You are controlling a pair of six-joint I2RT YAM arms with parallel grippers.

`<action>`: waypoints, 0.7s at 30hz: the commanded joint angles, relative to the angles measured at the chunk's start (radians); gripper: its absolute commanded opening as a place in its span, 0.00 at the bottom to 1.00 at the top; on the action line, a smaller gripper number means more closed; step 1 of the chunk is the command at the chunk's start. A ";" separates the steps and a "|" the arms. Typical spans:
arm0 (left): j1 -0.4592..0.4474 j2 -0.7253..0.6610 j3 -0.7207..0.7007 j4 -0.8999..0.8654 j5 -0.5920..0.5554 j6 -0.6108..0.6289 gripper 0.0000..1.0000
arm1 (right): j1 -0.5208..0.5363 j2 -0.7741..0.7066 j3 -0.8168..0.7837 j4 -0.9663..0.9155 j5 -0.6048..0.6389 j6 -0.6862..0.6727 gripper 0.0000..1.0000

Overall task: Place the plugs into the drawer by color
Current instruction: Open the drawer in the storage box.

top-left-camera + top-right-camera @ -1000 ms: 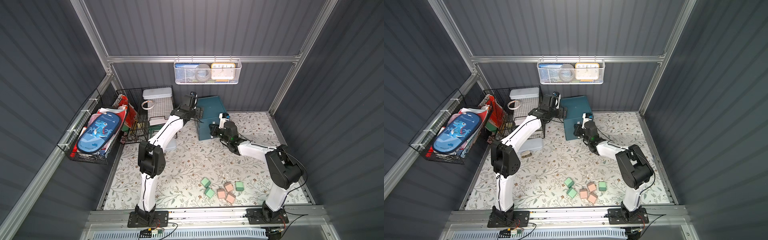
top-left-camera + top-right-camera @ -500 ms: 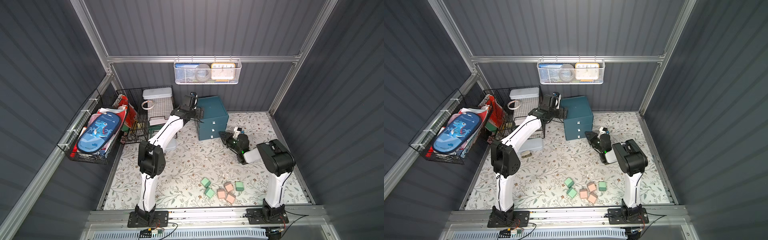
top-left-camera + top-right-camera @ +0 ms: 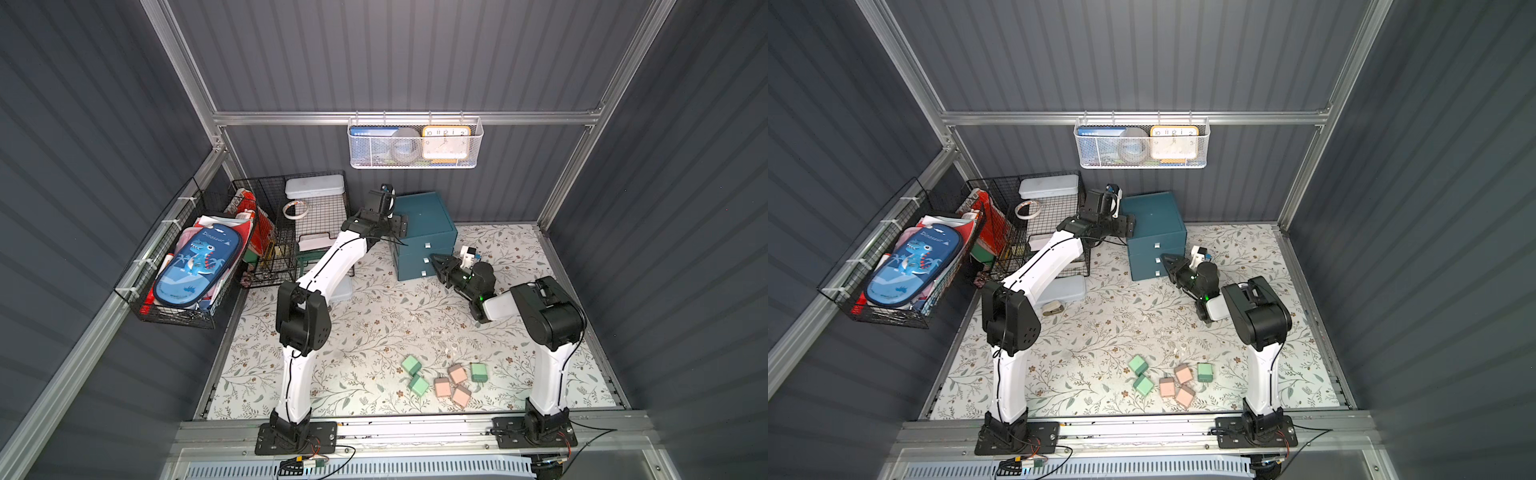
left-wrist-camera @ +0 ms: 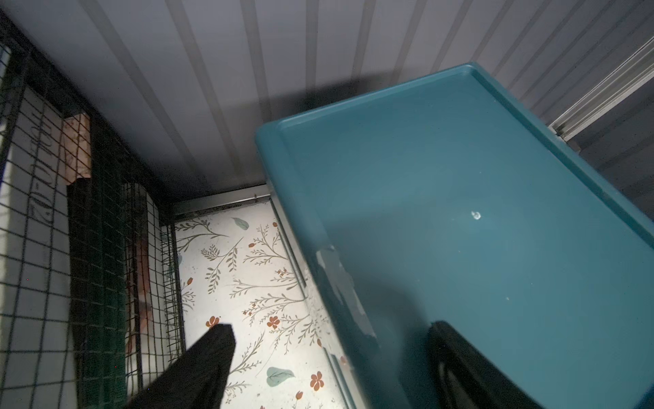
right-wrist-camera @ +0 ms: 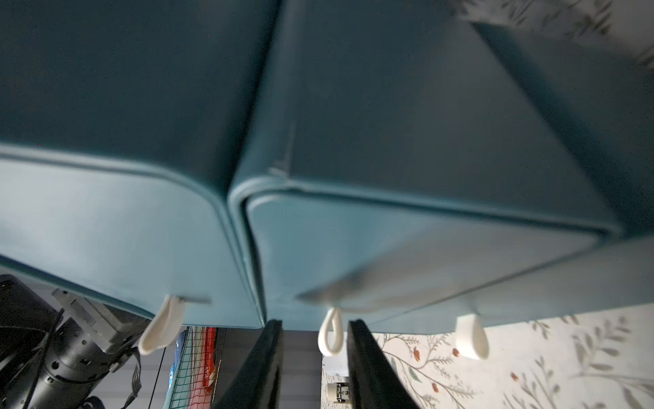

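Observation:
The dark teal drawer (image 3: pixel 424 220) cabinet stands at the back, its three drawers shut in both top views (image 3: pixel 1156 216). My right gripper (image 5: pixel 315 324) is open, and the middle drawer's white loop handle (image 5: pixel 331 336) hangs between its fingers (image 5: pixel 371 364) without being pinched. It also shows low in front of the cabinet in a top view (image 3: pixel 437 262). My left gripper (image 4: pixel 332 327) is open and straddles the cabinet's top left edge (image 3: pixel 400 224). Near the front lie three green plugs (image 3: pixel 411 365) and three pink plugs (image 3: pixel 457 373), loose on the floral mat.
A black wire rack (image 3: pixel 316 216) with a white box and a tape roll stands left of the cabinet. A wall basket holds a dinosaur pencil case (image 3: pixel 195 262). A white mesh basket (image 3: pixel 413 145) hangs on the back wall. A pale box (image 3: pixel 343 291) lies under my left arm.
My right arm has folded back from the cabinet's front, and its jaws have opened around the middle handle. The left arm stays at the cabinet's top edge.

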State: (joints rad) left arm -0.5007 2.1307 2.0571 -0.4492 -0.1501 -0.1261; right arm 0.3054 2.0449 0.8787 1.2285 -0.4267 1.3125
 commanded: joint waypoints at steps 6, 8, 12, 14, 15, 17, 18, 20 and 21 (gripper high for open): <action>-0.013 0.063 -0.040 -0.199 0.010 0.026 0.90 | 0.021 0.036 0.048 -0.045 -0.023 0.006 0.35; -0.013 0.064 -0.040 -0.198 0.009 0.025 0.90 | 0.023 0.044 0.047 -0.042 -0.023 0.010 0.35; -0.013 0.066 -0.038 -0.196 0.010 0.026 0.90 | 0.027 0.048 0.028 -0.036 -0.021 0.013 0.35; -0.013 0.066 -0.039 -0.196 0.009 0.026 0.90 | 0.029 0.047 0.018 -0.035 -0.021 0.011 0.35; -0.013 0.066 -0.039 -0.195 0.009 0.026 0.90 | 0.028 0.046 0.016 -0.035 -0.021 0.010 0.35; -0.013 0.067 -0.036 -0.194 0.009 0.026 0.90 | 0.029 0.048 0.013 -0.031 -0.020 0.010 0.35; -0.013 0.067 -0.035 -0.194 0.010 0.026 0.90 | 0.029 0.050 0.015 -0.029 -0.021 0.010 0.35; -0.013 0.070 -0.037 -0.194 0.008 0.026 0.90 | 0.030 0.050 0.027 -0.026 -0.024 0.013 0.34; -0.013 0.070 -0.038 -0.194 0.008 0.027 0.90 | 0.032 0.050 0.033 -0.023 -0.026 0.013 0.33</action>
State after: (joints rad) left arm -0.5007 2.1307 2.0571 -0.4488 -0.1501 -0.1261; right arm 0.3321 2.0865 0.9012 1.1889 -0.4385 1.3273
